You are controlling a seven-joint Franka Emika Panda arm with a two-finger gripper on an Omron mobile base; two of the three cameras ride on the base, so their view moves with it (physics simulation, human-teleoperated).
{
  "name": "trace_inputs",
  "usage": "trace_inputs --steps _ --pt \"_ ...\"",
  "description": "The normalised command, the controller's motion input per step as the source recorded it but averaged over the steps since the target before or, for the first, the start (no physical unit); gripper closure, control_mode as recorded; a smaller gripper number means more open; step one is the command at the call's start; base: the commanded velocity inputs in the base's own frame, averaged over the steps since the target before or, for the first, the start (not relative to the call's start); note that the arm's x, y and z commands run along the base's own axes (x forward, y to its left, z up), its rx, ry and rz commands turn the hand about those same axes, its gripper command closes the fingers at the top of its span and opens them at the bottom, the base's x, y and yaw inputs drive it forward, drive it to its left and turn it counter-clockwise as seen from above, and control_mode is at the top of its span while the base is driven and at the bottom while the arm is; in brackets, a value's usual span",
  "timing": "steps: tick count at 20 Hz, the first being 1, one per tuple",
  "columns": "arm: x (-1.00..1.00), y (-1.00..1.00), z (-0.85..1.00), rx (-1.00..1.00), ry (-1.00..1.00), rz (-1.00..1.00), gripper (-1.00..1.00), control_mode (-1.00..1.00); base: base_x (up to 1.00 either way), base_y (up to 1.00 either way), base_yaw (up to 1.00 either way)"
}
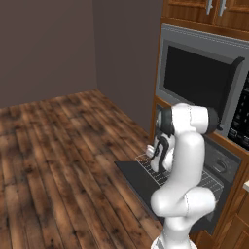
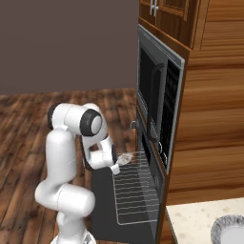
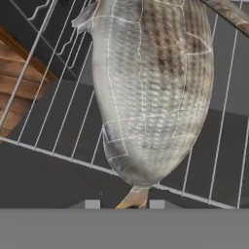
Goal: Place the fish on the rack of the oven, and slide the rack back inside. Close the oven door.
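So our gripper is clamped on the fish, holding it right over the rack. From the hand cam the fish hangs big and scaly in front of the lens, tail end down between the fingertips, wires of the rack running behind it. We can't tell if it's touching the wires or just above them.

The rack is pulled out over the oven door, which is dropped flat open, dark panel facing up. In the right base view the fish sits near the rack's far end, away from our base. The oven is behind it, with a round knob showing on its grey front.

Above that there's the microwave with its black window and keypad, all set in a tall wood cabinet. Floor is dark wood planks, walls plain brownish grey. Bottom right corner of the right view we get a bit of pale counter with the edge of a grey plate on it.
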Motion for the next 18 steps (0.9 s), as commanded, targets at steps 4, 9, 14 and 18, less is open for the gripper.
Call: trace_inputs --steps 4,9,14,18 --pt "0.24 0.0 -0.33 -0.03 0.0 -0.07 1.0 -1.0 0.0 0.0 0.0" --pt "0.25 0.0 -0.26 -0.01 0.0 -0.07 1.0 -1.0 0.0 0.0 0.0" --pt "0.24 -0.04 -0.21 0.0 0.0 -0.08 1.0 -1.0 0.0 0.0 0.0" --pt "0.22 -0.09 -0.21 0.0 0.0 -0.07 1.0 -1.0 0.0 0.0 0.0"
